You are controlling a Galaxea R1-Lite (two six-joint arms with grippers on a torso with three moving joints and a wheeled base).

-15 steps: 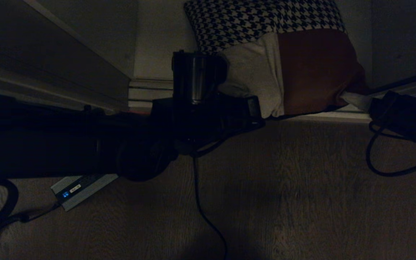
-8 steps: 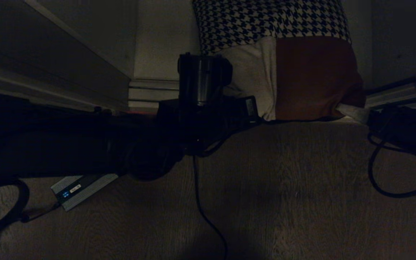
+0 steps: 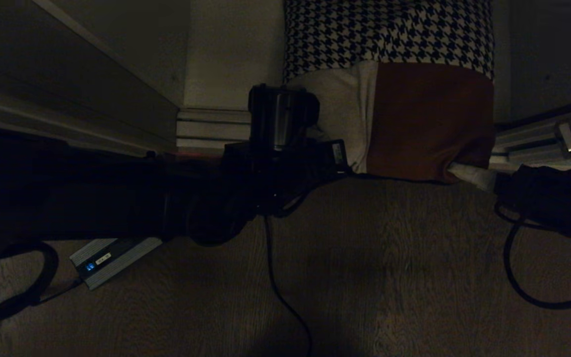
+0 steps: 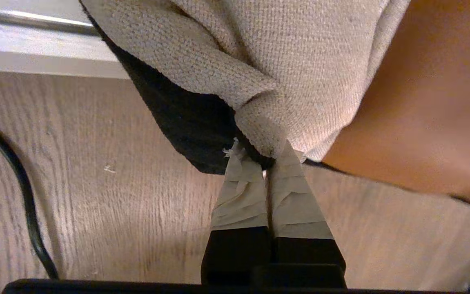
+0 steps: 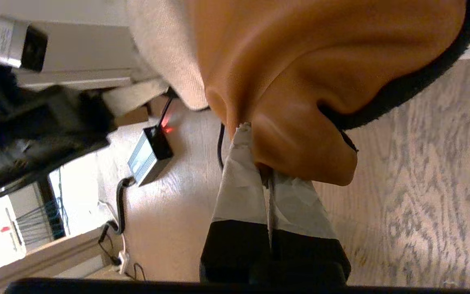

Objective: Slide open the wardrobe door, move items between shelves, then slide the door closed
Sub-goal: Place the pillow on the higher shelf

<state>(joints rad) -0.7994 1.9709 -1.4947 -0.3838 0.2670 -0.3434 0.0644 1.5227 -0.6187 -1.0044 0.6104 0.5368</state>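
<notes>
Cushion point(image 3: 404, 109) at the wardrobe's open front, low over the floor point(image 3: 364, 277); soft, light, we pinch corners: left gripper point(image 4: 268, 157) clamped on beige, right gripper point(image 5: 259, 163) on rust.

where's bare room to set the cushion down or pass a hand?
Free: the wood floor nearer the robot than the cushion, between the hanging cable and the right gripper. Crowded: the left side, with the left gripper, its arm, and the grey box.

The room was dark. The wooden floor point(image 3: 414, 277) was brown, and a small grey box point(image 3: 111, 260) lay on it.
</notes>
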